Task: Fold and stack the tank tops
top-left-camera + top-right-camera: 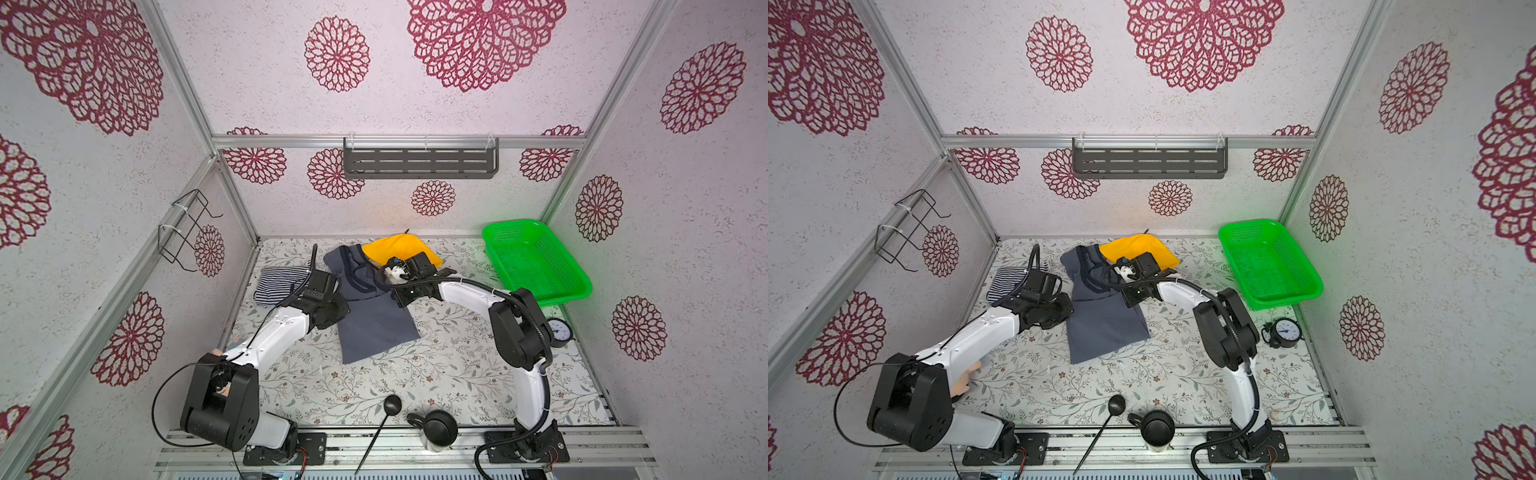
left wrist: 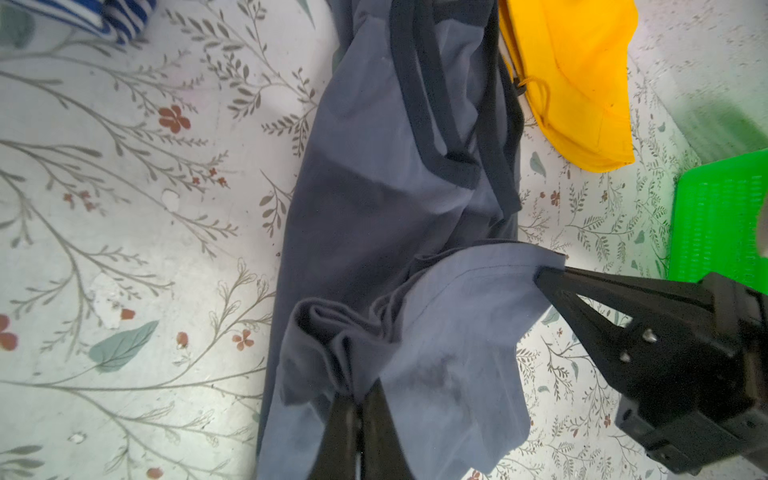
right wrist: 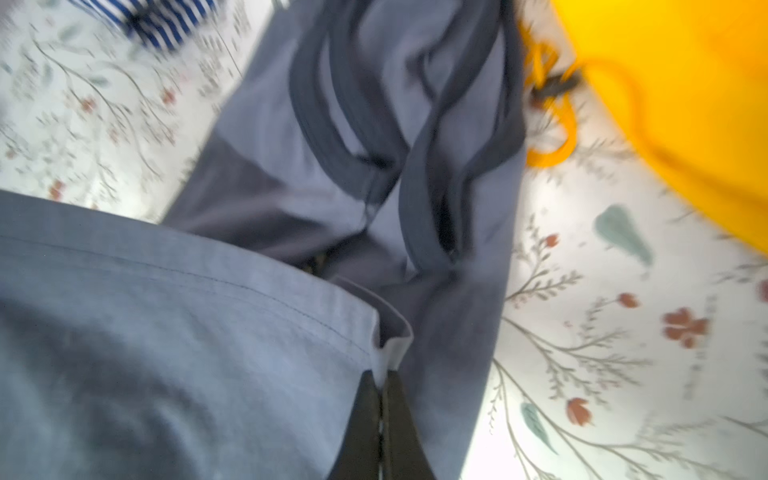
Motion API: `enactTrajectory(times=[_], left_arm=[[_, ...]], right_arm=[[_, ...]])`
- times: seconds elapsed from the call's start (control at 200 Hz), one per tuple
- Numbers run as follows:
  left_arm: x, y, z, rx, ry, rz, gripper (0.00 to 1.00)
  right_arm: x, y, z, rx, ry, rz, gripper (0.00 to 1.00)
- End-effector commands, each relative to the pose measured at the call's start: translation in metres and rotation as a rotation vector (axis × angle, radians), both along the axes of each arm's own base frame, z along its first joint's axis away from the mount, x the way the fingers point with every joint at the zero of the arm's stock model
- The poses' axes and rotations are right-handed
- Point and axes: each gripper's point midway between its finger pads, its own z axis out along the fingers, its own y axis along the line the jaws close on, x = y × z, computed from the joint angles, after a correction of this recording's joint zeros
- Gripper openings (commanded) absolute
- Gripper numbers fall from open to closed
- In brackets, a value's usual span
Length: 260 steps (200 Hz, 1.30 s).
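Observation:
The slate blue-grey tank top lies mid-table in both top views, its dark-trimmed straps toward the back wall. My left gripper is shut on a bunched fold of its hem, at the cloth's left side. My right gripper is shut on the hem's corner and shows in the left wrist view; in a top view it is at the cloth's right side. The hem is raised off the cloth beneath. A navy-and-white striped tank top lies folded at the back left.
A yellow cloth hat with a cord touches the straps at the back. A green basket stands back right, with a small clock in front of it. A black ladle and black mug sit at the front edge.

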Motion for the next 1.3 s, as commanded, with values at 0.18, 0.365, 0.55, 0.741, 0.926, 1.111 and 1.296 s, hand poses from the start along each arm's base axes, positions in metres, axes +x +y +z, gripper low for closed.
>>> enactTrajectory(times=[0.18, 0.365, 0.55, 0.741, 0.926, 1.111, 1.296], left_arm=[[0.04, 0.019, -0.009, 0.091, -0.011, -0.01, 0.0], [0.07, 0.02, -0.023, 0.097, 0.006, -0.021, 0.15], [0.063, 0.032, -0.001, 0.153, -0.021, -0.008, 0.93], [-0.007, 0.018, 0.025, 0.067, -0.018, -0.01, 0.85], [-0.099, -0.036, -0.025, -0.058, 0.102, -0.05, 0.59], [-0.117, -0.055, -0.057, -0.056, 0.12, -0.039, 0.69], [-0.097, -0.054, -0.065, 0.062, 0.105, -0.054, 0.78]], right_arm=[[0.048, 0.009, 0.034, 0.092, -0.126, -0.101, 0.0], [0.067, 0.015, 0.021, 0.101, -0.081, -0.103, 0.08], [0.059, -0.008, 0.028, 0.047, -0.061, -0.141, 0.66], [-0.013, -0.045, 0.028, 0.034, 0.067, -0.123, 0.54], [-0.093, -0.057, 0.004, 0.081, 0.255, -0.087, 0.44], [-0.111, -0.056, -0.014, 0.104, 0.295, -0.107, 0.55], [-0.098, -0.05, -0.03, 0.102, 0.25, -0.132, 0.38]])
